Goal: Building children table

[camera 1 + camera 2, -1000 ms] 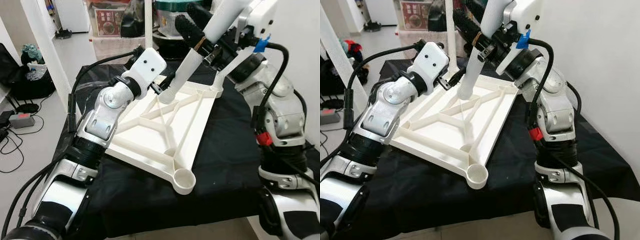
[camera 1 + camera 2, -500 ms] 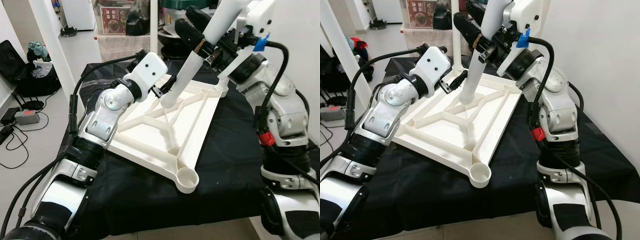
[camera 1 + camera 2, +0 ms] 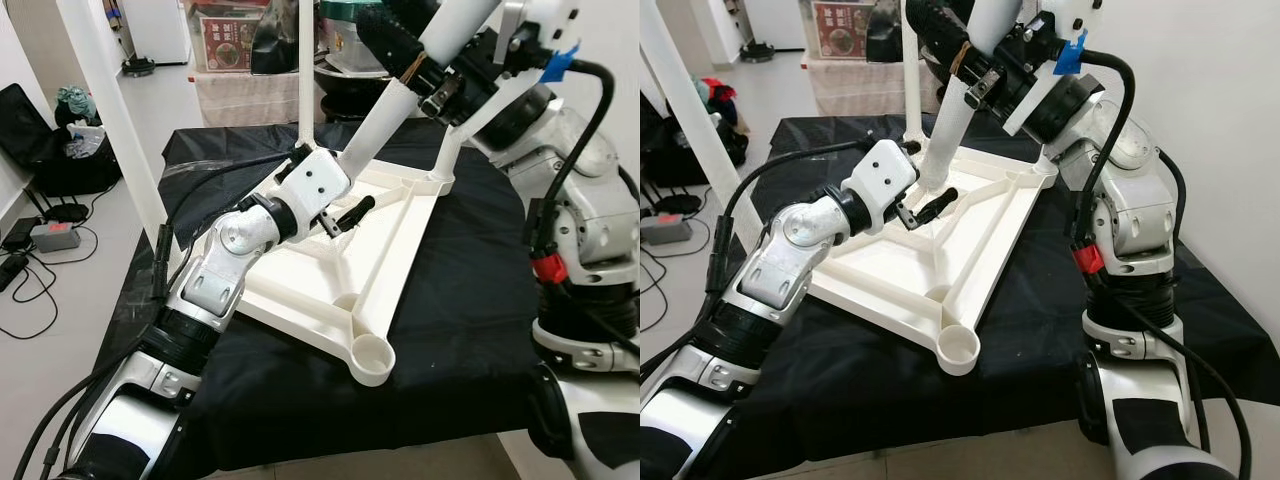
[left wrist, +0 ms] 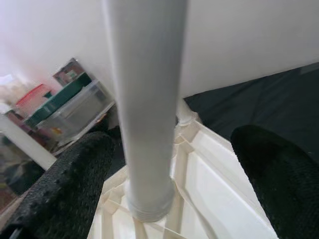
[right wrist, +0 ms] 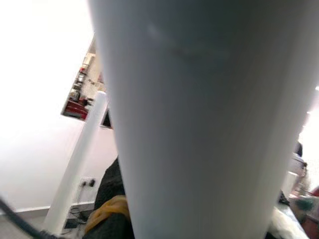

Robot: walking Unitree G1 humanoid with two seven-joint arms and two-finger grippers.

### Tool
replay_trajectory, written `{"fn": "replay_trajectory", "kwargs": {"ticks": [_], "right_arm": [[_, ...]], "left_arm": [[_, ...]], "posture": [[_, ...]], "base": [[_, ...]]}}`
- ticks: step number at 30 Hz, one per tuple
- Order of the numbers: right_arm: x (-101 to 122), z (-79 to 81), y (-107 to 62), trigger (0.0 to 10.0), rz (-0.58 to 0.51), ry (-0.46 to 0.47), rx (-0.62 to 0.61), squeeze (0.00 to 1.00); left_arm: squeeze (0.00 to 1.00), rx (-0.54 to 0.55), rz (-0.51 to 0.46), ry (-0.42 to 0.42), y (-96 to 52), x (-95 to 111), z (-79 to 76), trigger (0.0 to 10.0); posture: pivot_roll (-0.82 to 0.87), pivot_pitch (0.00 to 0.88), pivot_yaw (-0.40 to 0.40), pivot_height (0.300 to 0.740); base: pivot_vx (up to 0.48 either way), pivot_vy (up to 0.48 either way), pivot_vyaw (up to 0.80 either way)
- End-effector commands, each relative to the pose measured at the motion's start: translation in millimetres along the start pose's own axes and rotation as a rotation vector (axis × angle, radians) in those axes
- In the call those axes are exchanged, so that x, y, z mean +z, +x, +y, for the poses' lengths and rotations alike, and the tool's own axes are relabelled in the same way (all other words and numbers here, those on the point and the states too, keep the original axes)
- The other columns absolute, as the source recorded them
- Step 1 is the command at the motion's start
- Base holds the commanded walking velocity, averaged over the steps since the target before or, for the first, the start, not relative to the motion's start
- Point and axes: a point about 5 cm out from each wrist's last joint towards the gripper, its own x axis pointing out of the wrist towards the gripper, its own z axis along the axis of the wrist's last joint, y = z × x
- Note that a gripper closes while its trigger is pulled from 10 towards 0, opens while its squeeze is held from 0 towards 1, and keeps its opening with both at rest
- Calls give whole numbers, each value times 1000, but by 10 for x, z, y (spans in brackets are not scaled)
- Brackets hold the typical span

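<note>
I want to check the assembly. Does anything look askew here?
Yes. The white tubular table leg held by the right gripper leans instead of standing upright, its lower end on the upturned white plastic tabletop. The open left gripper hovers beside it.

— What's under it all?
— A black cloth (image 3: 470,330), draped over the work surface and hanging off the near edge.
— And behind?
— A clear storage bin (image 3: 226,40) with a green lid, grey tiled floor (image 3: 60,330) on the robot's left.
— Anything on that floor?
— A black bag (image 3: 40,150) by the wall, a power strip (image 3: 45,236) with cables trailing off it.
</note>
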Motion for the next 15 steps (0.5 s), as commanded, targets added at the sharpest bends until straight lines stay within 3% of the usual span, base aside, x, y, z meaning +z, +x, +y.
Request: {"fn": "replay_trajectory", "kwargs": {"ticks": [1,15], "right_arm": [[124,39,44,10000,-41,-22,62,0],[308,168,14,10000,-79,-14,164,0]], "left_arm": [[0,42,10,36,-33,-38,67,10000],[0,95,88,178,-56,-224,200,10000]], "posture": [[-95,0,-18,740],[-127,0,-4,740]], "base": [[0,0,0],[0,0,0]]}}
